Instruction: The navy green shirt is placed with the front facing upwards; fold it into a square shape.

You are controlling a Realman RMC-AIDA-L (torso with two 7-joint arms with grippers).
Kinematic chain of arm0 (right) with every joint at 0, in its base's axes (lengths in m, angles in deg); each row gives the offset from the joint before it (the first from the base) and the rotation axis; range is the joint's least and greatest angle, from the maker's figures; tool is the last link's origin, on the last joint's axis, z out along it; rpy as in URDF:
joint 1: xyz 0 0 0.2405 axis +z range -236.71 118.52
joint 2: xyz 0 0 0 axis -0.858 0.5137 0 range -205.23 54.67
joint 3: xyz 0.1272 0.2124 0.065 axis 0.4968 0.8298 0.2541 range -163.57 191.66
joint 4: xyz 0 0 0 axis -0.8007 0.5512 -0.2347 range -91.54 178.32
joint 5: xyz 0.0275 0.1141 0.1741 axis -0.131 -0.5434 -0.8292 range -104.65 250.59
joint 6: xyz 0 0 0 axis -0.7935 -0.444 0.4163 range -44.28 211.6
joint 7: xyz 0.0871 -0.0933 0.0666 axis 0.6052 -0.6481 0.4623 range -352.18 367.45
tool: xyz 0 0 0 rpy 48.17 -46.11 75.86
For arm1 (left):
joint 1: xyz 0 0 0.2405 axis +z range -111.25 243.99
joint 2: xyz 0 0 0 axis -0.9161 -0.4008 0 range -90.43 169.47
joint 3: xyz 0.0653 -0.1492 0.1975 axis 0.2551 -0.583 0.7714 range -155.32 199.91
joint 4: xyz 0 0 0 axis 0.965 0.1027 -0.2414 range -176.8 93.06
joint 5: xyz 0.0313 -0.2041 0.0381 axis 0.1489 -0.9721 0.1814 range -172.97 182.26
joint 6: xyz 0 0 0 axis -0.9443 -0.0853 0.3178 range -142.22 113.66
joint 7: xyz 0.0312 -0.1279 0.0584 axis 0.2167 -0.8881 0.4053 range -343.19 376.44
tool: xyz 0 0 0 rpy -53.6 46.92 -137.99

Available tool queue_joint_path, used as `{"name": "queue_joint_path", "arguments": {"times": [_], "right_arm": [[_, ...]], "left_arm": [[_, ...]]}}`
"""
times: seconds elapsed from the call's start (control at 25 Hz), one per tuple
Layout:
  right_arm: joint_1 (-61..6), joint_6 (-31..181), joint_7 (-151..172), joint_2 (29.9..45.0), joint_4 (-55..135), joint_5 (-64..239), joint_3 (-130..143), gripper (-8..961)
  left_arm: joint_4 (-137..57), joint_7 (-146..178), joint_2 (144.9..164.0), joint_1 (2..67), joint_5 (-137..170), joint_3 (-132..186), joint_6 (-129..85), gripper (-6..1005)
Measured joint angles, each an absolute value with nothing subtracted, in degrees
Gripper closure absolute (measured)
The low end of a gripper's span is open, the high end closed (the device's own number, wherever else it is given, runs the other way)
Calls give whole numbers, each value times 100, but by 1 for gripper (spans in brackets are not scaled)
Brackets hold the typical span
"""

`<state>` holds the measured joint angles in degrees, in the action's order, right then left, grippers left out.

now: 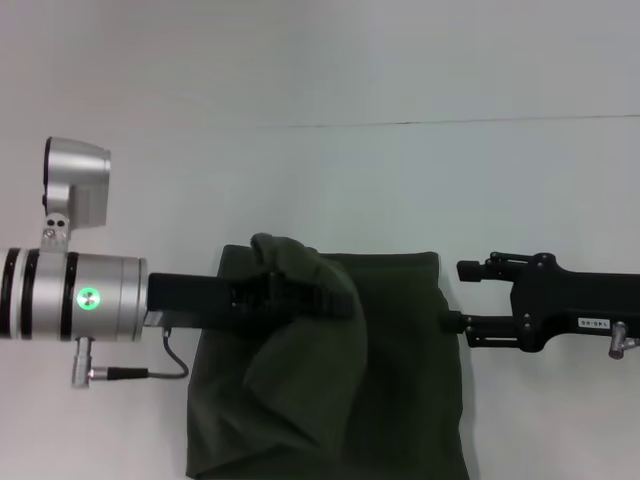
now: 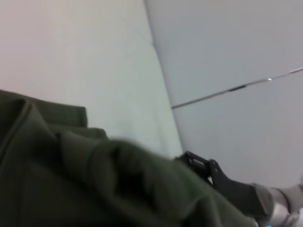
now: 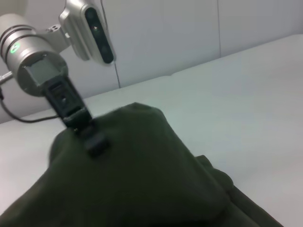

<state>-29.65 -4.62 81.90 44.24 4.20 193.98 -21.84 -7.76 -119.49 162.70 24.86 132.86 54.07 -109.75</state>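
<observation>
A: The left gripper (image 1: 300,296) is opening on a raised fold of the dark olive-green cotton shirt (image 1: 400,380), which lies partly folded on the white table (image 1: 450,180); let it go.

B: The right gripper (image 1: 462,322) sits at the shirt's edge, fingers open; its wrist view alone shows the fold tented high.

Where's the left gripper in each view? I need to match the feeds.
Head view: left gripper at centre, over the olive green shirt, cloth draped on it.
Left wrist view: not visible.
Right wrist view: upper left, on the raised cloth.
Shared landmark: the raised hump of cloth.
</observation>
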Motion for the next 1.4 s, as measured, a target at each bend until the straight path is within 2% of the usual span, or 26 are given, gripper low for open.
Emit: {"name": "queue_joint_path", "arguments": {"times": [0.08,0.28,1.04,1.28,1.4], "right_arm": [[-2965,-457,8190,4421,419,19390,-2174,145],[-2965,-439,8190,4415,387,19370,-2157,145],[-3029,-490,8198,4415,349,19358,-1602,144],[-3036,-743,8544,4391,339,19072,-1401,144],[-2979,-1088,9170,4339,224,18935,-1443,144]], "left_arm": [[-913,-11925,16248,2485,13263,5480,-11003,837],[-1015,-11943,16214,2483,13244,5503,-11105,618],[-1437,-11831,16167,2403,12741,5426,-11513,30],[-999,-10410,15951,2952,11856,5096,-11608,31],[-731,-9601,15928,3232,11693,4851,-11664,32]]}}
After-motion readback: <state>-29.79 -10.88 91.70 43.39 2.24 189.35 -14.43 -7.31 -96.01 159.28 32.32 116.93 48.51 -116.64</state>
